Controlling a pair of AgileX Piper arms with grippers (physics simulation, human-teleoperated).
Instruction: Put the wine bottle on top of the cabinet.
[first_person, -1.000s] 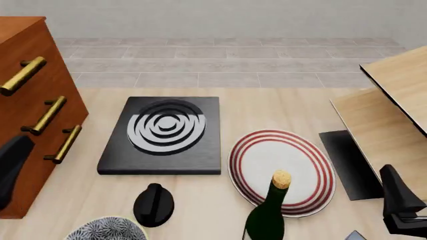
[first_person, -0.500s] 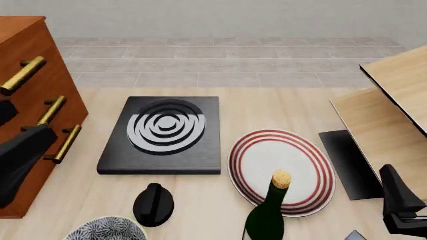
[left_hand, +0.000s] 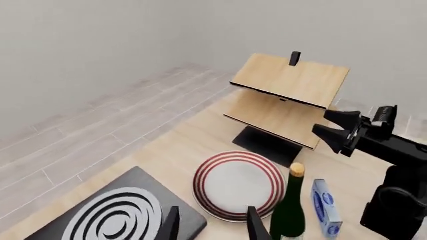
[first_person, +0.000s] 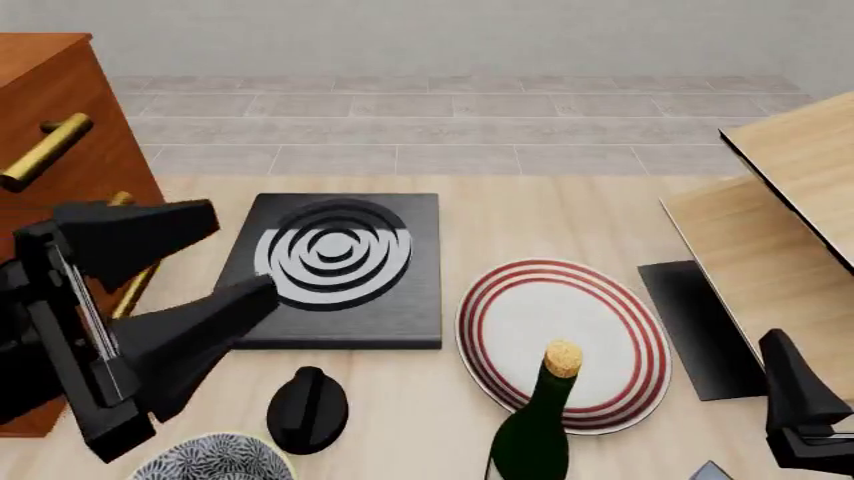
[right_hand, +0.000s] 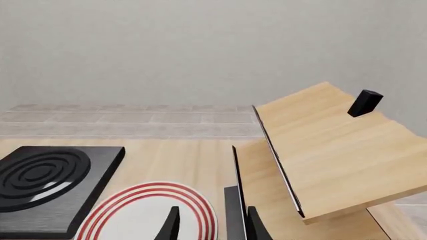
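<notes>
The cabinet (first_person: 54, 150) stands at the far left of the table, reddish-brown, its brass handles partly hidden behind the left gripper (first_person: 227, 255). That gripper hangs in front of the drawers with its two dark fingers spread wide apart and nothing between them. At the right sit the pale wooden panels (first_person: 787, 220), angled, with a dark base beneath. Mid-table lies the black hotplate (first_person: 327, 270) with its grey rings, and just right of it the red-striped plate (first_person: 563, 340). The wine bottle (first_person: 541, 425) stands upright at the near edge of that plate (cork top up), free of both grippers. The right gripper (left_hand: 337, 127) holds its fingers parted and empty, near the panels. A small black knob (first_person: 308, 408) lies left of the bottle.
</notes>
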